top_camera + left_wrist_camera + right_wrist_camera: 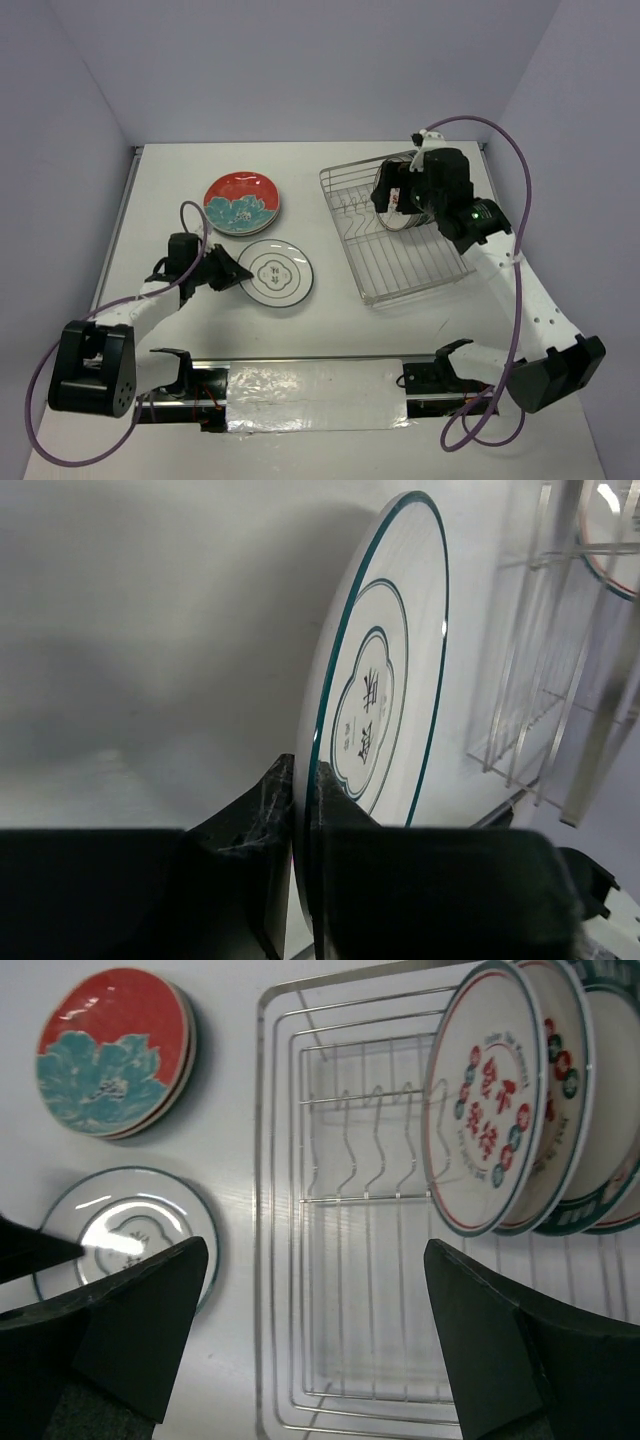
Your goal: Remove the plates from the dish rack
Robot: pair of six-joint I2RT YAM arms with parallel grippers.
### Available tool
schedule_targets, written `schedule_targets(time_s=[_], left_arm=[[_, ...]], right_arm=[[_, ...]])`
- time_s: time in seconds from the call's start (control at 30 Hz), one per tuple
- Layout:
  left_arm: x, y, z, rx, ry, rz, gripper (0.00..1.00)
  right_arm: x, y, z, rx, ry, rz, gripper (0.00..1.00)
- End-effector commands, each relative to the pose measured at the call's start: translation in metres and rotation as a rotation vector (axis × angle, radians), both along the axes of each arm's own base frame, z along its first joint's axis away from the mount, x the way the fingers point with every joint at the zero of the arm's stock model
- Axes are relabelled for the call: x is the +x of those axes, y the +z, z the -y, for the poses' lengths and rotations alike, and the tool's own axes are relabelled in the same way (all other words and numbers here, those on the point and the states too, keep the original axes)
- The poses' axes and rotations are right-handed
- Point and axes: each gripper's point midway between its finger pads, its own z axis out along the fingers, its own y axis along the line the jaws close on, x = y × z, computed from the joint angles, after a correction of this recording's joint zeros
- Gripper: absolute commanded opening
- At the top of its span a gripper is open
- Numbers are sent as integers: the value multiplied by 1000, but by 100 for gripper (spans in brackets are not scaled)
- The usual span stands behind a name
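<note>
Left gripper (232, 270) is clamped on the left rim of a white plate (277, 271). In the left wrist view its two fingers (265, 810) pinch the teal-lined edge from both sides, with the rim running up between them. From above, the plate looks flat on the table (170, 180), near the middle and a little left of centre (whether the gripped edge is raised off the surface I cannot tell).

Just beyond it, toward the far edge, is a short stack of red plates (242, 203) with a teal flower on top, close to the white plate but not touching it.

Right gripper (395, 195) hangs above the rack (400, 270) with its jaws spread wide and nothing between them. The right wrist view shows the fingers (150, 1310) well apart over bare wire.

The rack sits on the right half of the table, skewed, its far end angled to the left. At that end, racked plates (490, 1100) stand on edge, packed one behind the other. The front one is white with a dark rim and red and green motifs, as is the next one behind, and further back a broad teal rim shows. At least three stand there, and the exact count is unclear. The prongs at the rack's near end are bare.
</note>
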Motion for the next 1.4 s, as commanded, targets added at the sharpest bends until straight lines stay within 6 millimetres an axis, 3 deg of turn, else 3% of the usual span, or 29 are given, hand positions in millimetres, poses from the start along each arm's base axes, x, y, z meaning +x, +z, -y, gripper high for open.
schedule_targets(time_s=[0.0,0.07,0.1,0.13,0.2,0.23,0.27,0.3,0.33,0.37,0.43,0.47,0.5,0.57,0.6,0.7,0.8,0.9,1.13,1.37], left_arm=[[11,-8,0,-3,25,23,21],[10,-17,0,0,24,-2,23],[9,-21,-2,10,32,-8,24],[9,-24,-4,19,39,-16,27],[6,-30,-9,52,59,-36,46],[7,-27,-12,65,69,-33,64],[0,-33,-18,99,86,-69,93],[-1,-33,-21,118,94,-76,100],[1,-23,-24,134,106,-44,100],[-11,-26,-29,158,116,-91,100],[-8,-3,-38,197,157,-29,99],[-18,-1,-42,217,163,-58,100],[-11,25,-47,234,194,22,100],[-20,40,-55,278,198,38,100],[-16,66,-60,307,211,114,100],[-23,96,-69,362,209,175,99],[-29,107,-73,384,210,202,99],[-31,110,-65,354,173,232,100],[-32,123,-49,330,49,282,100],[-23,161,-59,441,14,391,99]], right_arm=[[23,31,22,-137,-60,111,95],[40,24,34,-240,-102,105,87],[48,30,42,-277,-146,117,81],[60,17,56,-355,-220,81,77],[76,4,65,-455,-246,37,67],[80,0,68,-494,-249,23,61],[88,-11,66,-524,-240,-11,59],[91,-17,68,-546,-248,-28,57],[95,-19,69,-560,-255,-37,52],[101,-30,69,-583,-259,-61,51],[107,-36,75,-619,-297,-70,48],[112,-47,76,-641,-297,-94,47],[113,-49,80,-665,-318,-104,45],[119,-53,81,-692,-321,-115,44],[120,-53,82,-696,-325,-114,44],[123,-57,79,-693,-306,-111,43],[124,-68,77,-693,-292,-139,43],[121,-65,72,-659,-280,-135,45],[109,-14,71,-559,-296,-9,53],[110,-24,77,-607,-298,-43,52]])
